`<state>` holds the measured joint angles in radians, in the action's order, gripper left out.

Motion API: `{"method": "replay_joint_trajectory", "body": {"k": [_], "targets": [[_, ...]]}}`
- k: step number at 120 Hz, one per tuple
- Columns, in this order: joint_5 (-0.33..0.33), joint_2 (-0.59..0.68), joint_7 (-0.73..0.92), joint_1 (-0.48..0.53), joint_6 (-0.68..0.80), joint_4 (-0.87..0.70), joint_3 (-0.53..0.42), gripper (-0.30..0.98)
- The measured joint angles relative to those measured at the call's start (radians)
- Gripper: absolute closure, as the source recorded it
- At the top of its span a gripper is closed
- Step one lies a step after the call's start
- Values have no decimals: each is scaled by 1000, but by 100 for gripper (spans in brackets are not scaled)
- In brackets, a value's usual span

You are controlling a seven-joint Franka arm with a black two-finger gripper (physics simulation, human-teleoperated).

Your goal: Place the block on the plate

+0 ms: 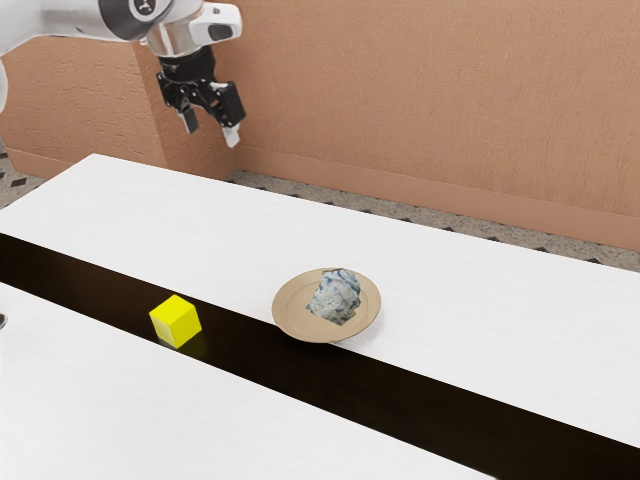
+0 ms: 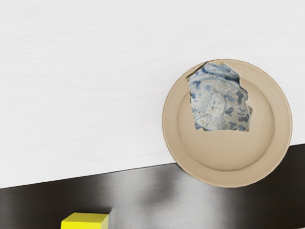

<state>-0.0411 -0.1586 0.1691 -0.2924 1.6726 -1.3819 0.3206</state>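
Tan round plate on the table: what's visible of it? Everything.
The tan round plate has a raised rim, a broad lip and a shallow round well; it looks like smooth, plain ceramic. It sits right side up, mostly over the white tabletop, partly over the glossy dark strip. A jagged blue-and-grey patterned piece rests on it.

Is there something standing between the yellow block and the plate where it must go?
Nothing visible stands between the yellow block and the plate. On the plate itself, though, lies a blue-patterned fragment, which may leave less room.

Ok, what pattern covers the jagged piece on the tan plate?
The jagged piece: blotchy blue on grey, clearest in wrist view.
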Motion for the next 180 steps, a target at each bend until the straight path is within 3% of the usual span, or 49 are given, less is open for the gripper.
{"method": "replay_joint_trajectory", "body": {"k": [22,48,70,100,123,170,180], "targets": [[5,-3,34,16,0,-30,3,2],[34,-115,115,227,75,-118,-26,2],[10,-263,226,342,201,-129,-77,2],[-111,-238,332,308,358,-379,-94,2],[-22,-225,315,272,427,-452,-95,2],[13,-101,78,270,473,-647,-94,2],[62,-93,34,269,484,-658,-94,2]]}}
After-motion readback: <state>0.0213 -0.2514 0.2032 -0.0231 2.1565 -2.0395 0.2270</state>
